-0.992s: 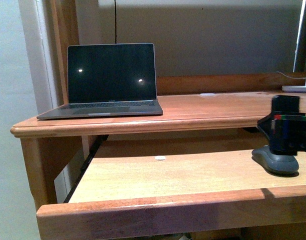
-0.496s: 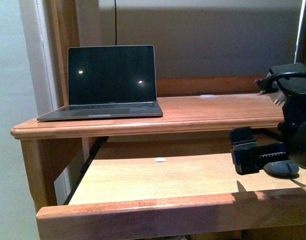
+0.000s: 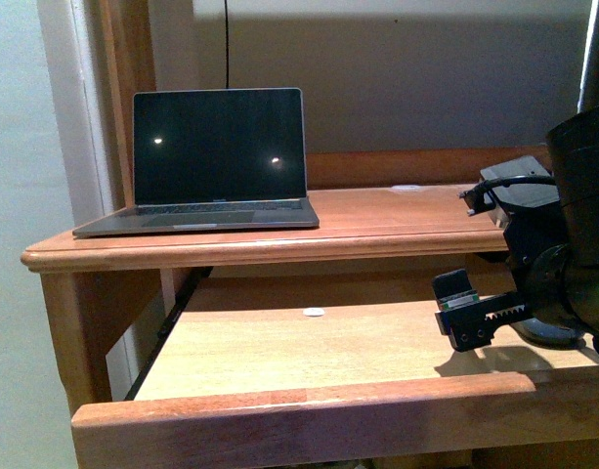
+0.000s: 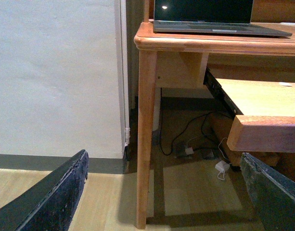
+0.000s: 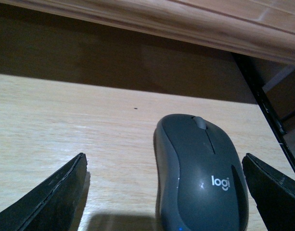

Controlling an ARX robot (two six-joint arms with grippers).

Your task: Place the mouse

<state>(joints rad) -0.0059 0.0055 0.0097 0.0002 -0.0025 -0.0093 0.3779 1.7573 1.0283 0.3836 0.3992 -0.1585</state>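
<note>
Mouse (image 5: 200, 173): dark grey, "logi" on its back, scroll wheel at the far end. Lies flat on the pull-out tray (image 3: 309, 342), at the tray's right end, under the desk top's (image 3: 397, 220) front edge. In front view mostly hidden behind the R arm.
R gripper (image 5: 164, 161): released, jaws spread wide, low over the tray. Mouse sits btwn the fingers (image 5: 51, 197), off-centre. One finger is well apart from it, the other just beside it. Contact on that side: can't tell.
L gripper (image 4: 162, 156): spread wide too, nothing btwn the fingers. Hangs beside the desk, well above the floor. Not in front view.
Laptop (image 3: 219, 156): open, screen dark w/ two small light reflections. On the desk top, left end, well apart from the mouse.
Tray surface: light wood, w/ a small white dot (image 3: 313, 311) near the middle back.
Desk leg (image 4: 146, 130): wood, upright, at the desk's left front corner, next to a pale wall (image 4: 56, 72).
Under desk: dark cables (image 4: 195, 144) and a white plug (image 4: 220, 166) on the floor.
</note>
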